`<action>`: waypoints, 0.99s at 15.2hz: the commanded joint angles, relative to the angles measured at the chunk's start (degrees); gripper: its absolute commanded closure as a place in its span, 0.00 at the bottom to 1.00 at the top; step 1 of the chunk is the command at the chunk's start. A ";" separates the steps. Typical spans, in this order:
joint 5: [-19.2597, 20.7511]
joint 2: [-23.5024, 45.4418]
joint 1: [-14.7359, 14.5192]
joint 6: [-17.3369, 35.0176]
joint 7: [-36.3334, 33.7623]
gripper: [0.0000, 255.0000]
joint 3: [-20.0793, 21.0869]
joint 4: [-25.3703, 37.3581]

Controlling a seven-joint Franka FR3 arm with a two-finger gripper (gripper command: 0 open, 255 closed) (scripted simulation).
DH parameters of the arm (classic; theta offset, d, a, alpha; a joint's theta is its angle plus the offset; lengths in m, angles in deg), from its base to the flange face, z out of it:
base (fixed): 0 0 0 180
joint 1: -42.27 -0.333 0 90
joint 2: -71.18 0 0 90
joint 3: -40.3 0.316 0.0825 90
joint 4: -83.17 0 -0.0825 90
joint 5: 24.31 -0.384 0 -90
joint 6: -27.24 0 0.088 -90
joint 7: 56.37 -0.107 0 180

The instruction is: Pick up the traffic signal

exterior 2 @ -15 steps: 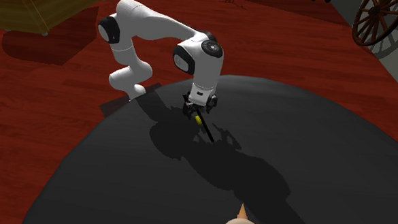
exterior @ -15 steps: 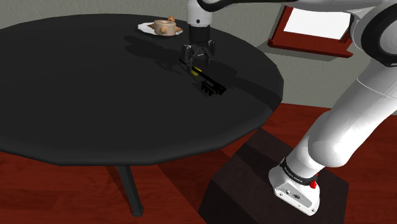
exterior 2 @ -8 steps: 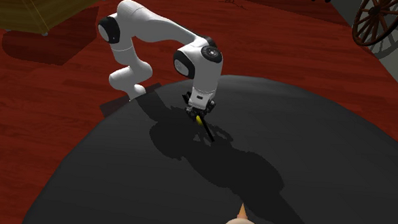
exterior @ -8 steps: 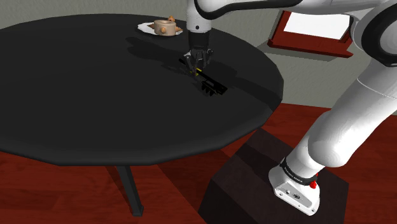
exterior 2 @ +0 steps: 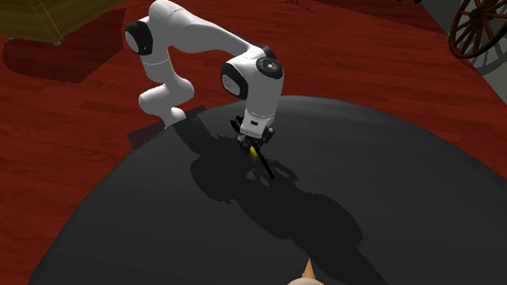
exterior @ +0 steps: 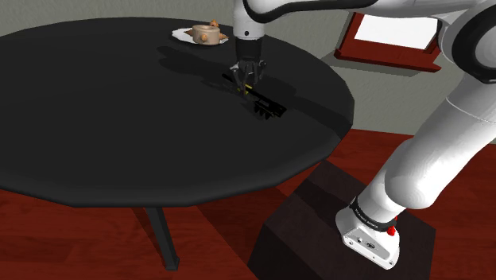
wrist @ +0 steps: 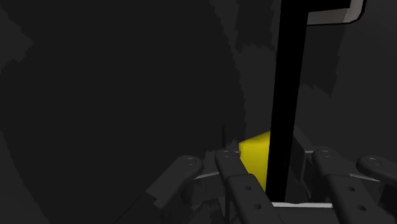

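The traffic signal (exterior: 263,102) is a thin black pole with a yellow block partway along it, low over the black round table (exterior: 95,119). My gripper (exterior: 246,82) points down at its yellow part and is shut on it. In the second exterior view the gripper (exterior 2: 252,144) stands over the signal (exterior 2: 262,163), whose pole slants away from it. In the wrist view the black pole (wrist: 285,95) runs out from between the fingers (wrist: 238,184), with the yellow block (wrist: 254,153) clasped between them at the gripper (wrist: 280,184).
A white plate with a brown pot (exterior: 205,33) sits at the table's far edge, well away from the gripper. A red-framed white panel (exterior: 393,40) lies past the table. The dark stand (exterior: 318,231) is at the lower right. A wooden wheel (exterior 2: 490,24) and a yellow crate (exterior 2: 57,5) stand on the red floor.
The fingers went from wide apart to shut on the signal's yellow part. Since half a second ago the pole's far end has shifted slightly.
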 commanded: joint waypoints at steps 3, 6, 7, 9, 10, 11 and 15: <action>0.00 0.08 0.00 -2.69 0.07 1.00 0.01 2.70; 0.04 0.28 -0.02 -5.05 0.08 1.00 0.02 5.24; 0.06 0.37 -0.03 -5.84 0.08 1.00 0.03 6.12; 0.10 0.60 -0.05 -7.44 0.07 1.00 0.05 7.95; 0.13 0.74 -0.06 -8.25 0.06 1.00 0.06 8.89; 0.16 0.89 -0.07 -9.06 0.05 1.00 0.07 9.85; 0.28 1.46 -0.13 -11.65 0.01 1.00 0.12 13.00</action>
